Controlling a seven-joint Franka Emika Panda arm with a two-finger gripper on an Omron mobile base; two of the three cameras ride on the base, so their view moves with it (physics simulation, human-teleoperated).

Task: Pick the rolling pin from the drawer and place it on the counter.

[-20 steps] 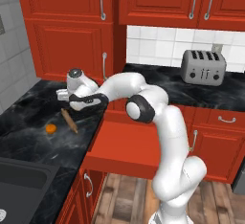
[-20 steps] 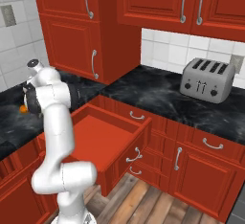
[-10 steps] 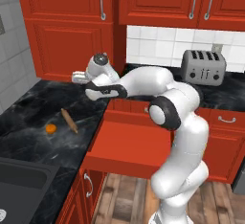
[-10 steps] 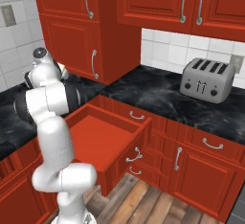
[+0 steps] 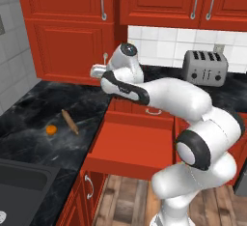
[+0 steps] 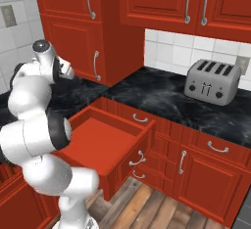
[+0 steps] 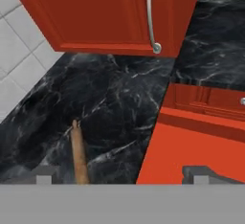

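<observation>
The rolling pin [image 5: 70,121] lies flat on the counter [image 5: 34,105], on the stretch left of the open drawer [image 5: 135,145], angled from the back toward the counter's front edge near the drawer's left side; in the hand view it [image 7: 79,154] runs up from the bottom, with bare black marble around it; a small round orange object [image 5: 51,130] sits just beside it on the side away from the drawer, apart from it; the sink basin [image 5: 21,186] is sunk into the counter's front left corner; the drawer stands pulled out, its red bottom bare; the gripper [image 5: 96,71] hangs high near the counter's edge by the open drawer, in front of the cabinet door [image 5: 72,46], holding nothing; I cannot tell how wide the jaws stand; a toaster [image 5: 204,67] stands well apart by the back wall on the counter's right stretch.
</observation>
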